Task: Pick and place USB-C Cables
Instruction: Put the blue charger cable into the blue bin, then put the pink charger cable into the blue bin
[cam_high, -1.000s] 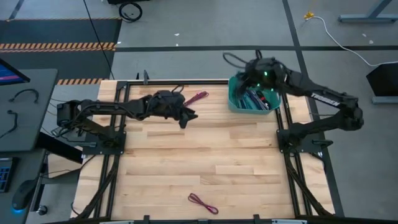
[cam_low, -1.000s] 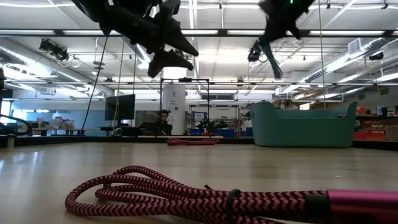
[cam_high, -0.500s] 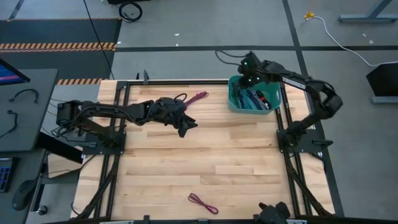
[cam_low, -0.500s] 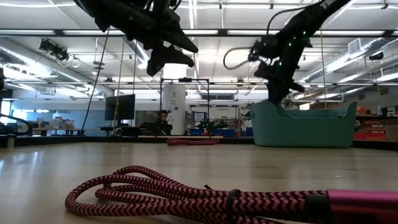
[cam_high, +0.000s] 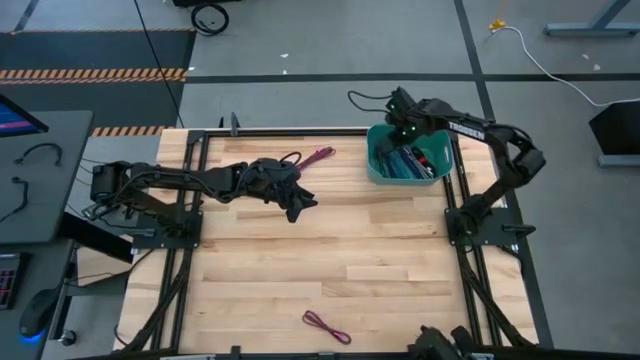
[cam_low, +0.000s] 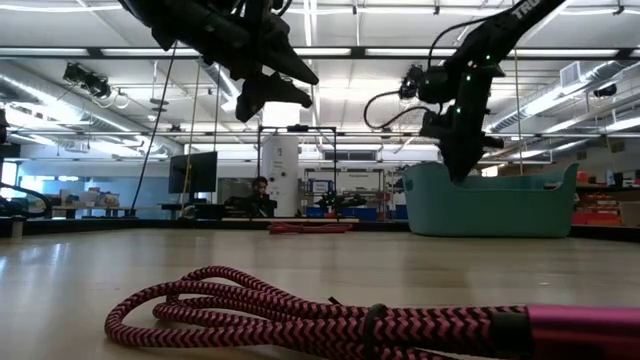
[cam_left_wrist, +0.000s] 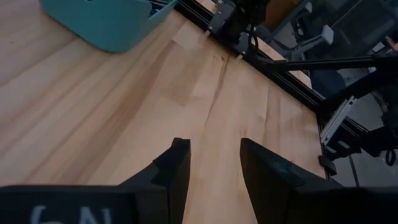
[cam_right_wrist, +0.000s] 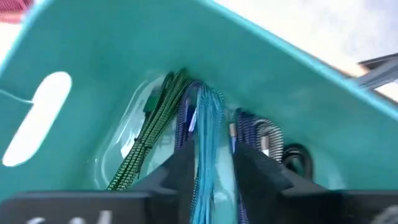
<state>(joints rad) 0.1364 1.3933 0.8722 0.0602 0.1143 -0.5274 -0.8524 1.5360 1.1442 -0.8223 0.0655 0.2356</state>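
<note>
Now I see my left gripper (cam_high: 303, 203) hovering over the bare table (cam_high: 330, 260) left of centre, fingers apart and empty. A magenta cable (cam_high: 318, 155) lies by the far edge, another magenta cable (cam_high: 327, 326) near the front edge. On the right, my right gripper (cam_right_wrist: 208, 165) reaches into the teal bin (cam_high: 375, 165), fingers narrowly straddling a blue cable (cam_right_wrist: 205, 137) among green, purple and dark cables (cam_right_wrist: 146, 140).

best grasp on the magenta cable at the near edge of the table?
Judging by the views: take the magenta cable at mid-bundle, near the tie, from straight above. It lies flat on bare table as a thin strip, so the fingers should straddle its narrow width. The left gripper, open and empty, is the closer one.
</note>
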